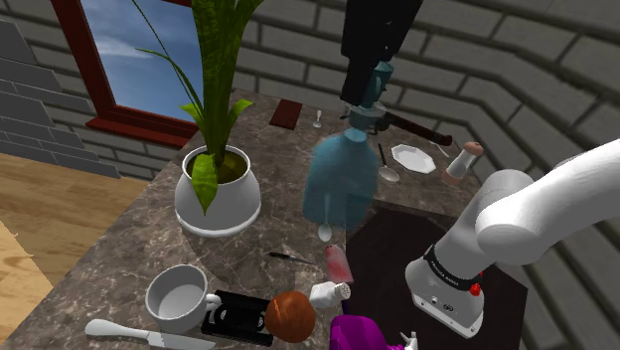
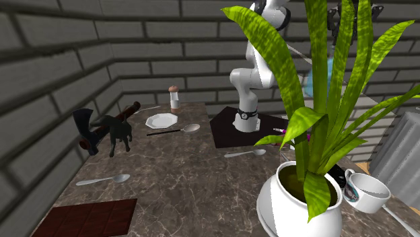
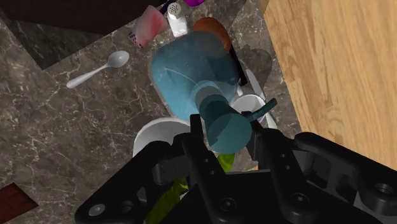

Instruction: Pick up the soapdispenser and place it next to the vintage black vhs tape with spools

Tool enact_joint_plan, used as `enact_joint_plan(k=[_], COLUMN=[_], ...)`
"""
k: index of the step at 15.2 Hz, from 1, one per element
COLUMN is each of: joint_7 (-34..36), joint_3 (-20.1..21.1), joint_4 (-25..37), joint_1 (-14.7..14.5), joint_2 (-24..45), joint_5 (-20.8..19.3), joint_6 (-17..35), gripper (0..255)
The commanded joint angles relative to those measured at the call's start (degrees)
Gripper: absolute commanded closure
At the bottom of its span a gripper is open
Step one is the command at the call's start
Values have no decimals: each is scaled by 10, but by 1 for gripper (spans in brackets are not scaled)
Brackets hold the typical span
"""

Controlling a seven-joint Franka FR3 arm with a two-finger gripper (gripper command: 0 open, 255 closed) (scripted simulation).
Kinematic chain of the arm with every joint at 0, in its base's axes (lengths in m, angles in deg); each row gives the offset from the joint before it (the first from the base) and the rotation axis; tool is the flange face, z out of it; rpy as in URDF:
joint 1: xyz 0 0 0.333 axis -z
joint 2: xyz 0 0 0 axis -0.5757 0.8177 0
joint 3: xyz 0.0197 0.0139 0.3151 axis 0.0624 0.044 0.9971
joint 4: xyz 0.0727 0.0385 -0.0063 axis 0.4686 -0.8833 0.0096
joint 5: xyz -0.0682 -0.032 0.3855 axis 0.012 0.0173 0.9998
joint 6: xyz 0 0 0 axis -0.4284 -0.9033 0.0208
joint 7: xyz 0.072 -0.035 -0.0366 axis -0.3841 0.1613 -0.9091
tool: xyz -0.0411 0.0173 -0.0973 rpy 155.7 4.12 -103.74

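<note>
Soap dispenser point(image 1: 341, 179) noted aloft, well clear of the table point(image 1: 109, 261); translucent blue-green body, pump head uppermost; jaws closed on the pump neck, one finger point(image 3: 262, 141) seen pressed to each side of it in the wrist view; bottle judged carried, not merely flanked.

Long axis recorded as close to upright in the shoulder view; broad body hangs below the jaws, base toward the table.

Black VHS tape point(image 1: 234, 320) lies flat near the table's near edge, wedged between a white mug point(image 1: 179, 298) and a brown ball point(image 1: 290, 315); both are touching it or just beside it, which cannot be told.

Key relation: tape lies below the bottle and toward the shoulder view's lower left; a travel across and then a descent is judged to be needed.

Free ground beside the tape is judged scarce; a white shaker point(image 1: 331, 292) and a pink object point(image 1: 339, 263) stand near the ball; a white knife point(image 1: 139, 333) lies on the near side of the mug; the plant pot point(image 1: 217, 194) and its leaves stand close to the likely path.

Risk judged: a wide base set down among crowded things could knock the mug or roll the ball; the strip of table on the tape's pot side looks the likeliest spot.
</note>
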Motion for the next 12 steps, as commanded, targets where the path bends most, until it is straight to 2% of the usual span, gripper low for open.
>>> enact_joint_plan(k=[1, 4, 7, 10, 12], joint_7=[36, 92, 156, 234, 298], joint_3=[32, 85, 148, 223, 275], joint_4=[24, 64, 113, 172, 220], joint_1=[-1, -1, -1, -11, -37], joint_2=[23, 63, 118, 196, 268], joint_5=[-1, -12, -39, -95, -158], joint_6=[4, 10, 14, 15, 9], gripper=[255, 255, 255, 255, 255])
